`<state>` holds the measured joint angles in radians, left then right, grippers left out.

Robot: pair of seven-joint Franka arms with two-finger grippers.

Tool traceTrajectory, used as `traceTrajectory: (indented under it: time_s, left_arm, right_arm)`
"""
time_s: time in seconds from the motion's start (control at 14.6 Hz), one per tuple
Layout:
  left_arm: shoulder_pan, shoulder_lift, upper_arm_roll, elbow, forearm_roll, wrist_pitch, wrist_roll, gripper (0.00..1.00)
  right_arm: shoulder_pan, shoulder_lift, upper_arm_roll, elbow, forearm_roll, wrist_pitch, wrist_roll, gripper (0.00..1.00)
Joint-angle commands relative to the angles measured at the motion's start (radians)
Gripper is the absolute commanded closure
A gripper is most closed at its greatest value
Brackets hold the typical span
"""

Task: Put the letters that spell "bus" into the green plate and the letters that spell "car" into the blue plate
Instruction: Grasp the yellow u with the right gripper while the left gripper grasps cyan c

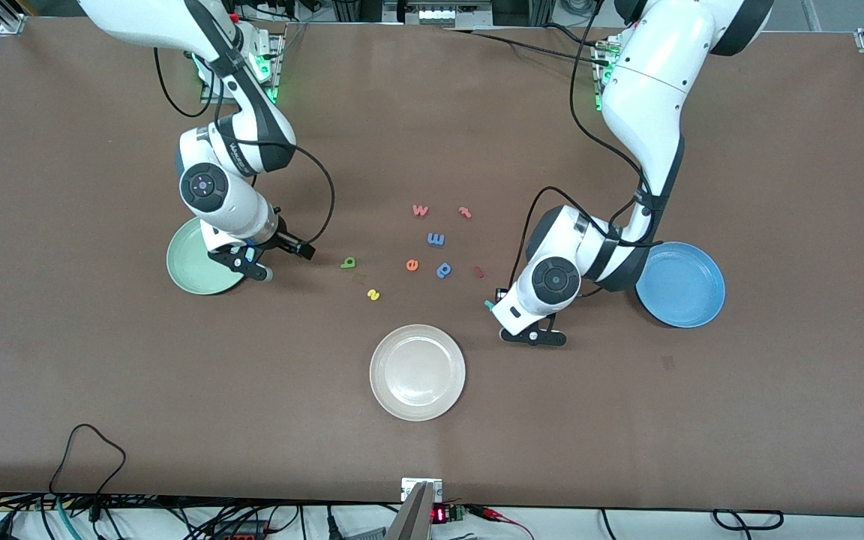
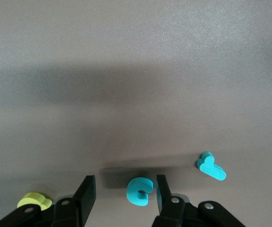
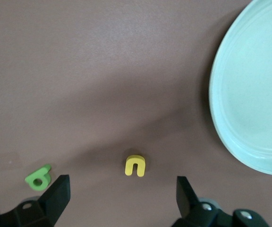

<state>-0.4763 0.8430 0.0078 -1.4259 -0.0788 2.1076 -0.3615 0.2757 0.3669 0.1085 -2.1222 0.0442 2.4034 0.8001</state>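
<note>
- Left wrist view: the left tool is seen low over the table, fingers apart either side of the teal c, not clamped; the teal r and a yellow letter lie just outside the fingers.
- The right tool is held wide open beside the green plate, the yellow u lying between its fingers, the green b by one finger.
- The blue plate is seen beside the left arm.

Brown matte table. On it: round mint-green plate, round sky-blue plate, round cream-white plate. Small foam letters scattered between: green b, yellow s, blue m, orange e, blue p, pink w.
</note>
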Motion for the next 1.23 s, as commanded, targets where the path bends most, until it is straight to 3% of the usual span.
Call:
traceTrajectory:
  time_s: [0.0,0.27,0.48,0.89,1.16]
  left_arm:
    - [-0.007,0.021,0.006,0.033,-0.013,-0.004,0.01,0.41]
    - [-0.008,0.036,0.001,0.033,-0.013,-0.004,0.01,0.44]
    - [-0.01,0.042,0.001,0.033,-0.013,-0.004,0.01,0.46]
    - [-0.007,0.036,0.001,0.033,-0.012,-0.006,0.012,0.75]
    - [0.01,-0.002,0.003,0.03,-0.015,-0.017,0.012,0.8]
  right_arm:
    - [0.008,0.021,0.0,-0.005,0.003,0.023,0.039,0.16]
    - [0.028,0.05,-0.001,-0.005,0.003,0.033,0.054,0.41]
    - [0.028,0.079,-0.001,-0.007,0.002,0.048,0.054,0.41]
    - [0.025,0.092,-0.006,-0.01,0.0,0.046,0.054,0.41]
    - [0.025,0.102,-0.006,-0.01,0.0,0.056,0.056,0.41]
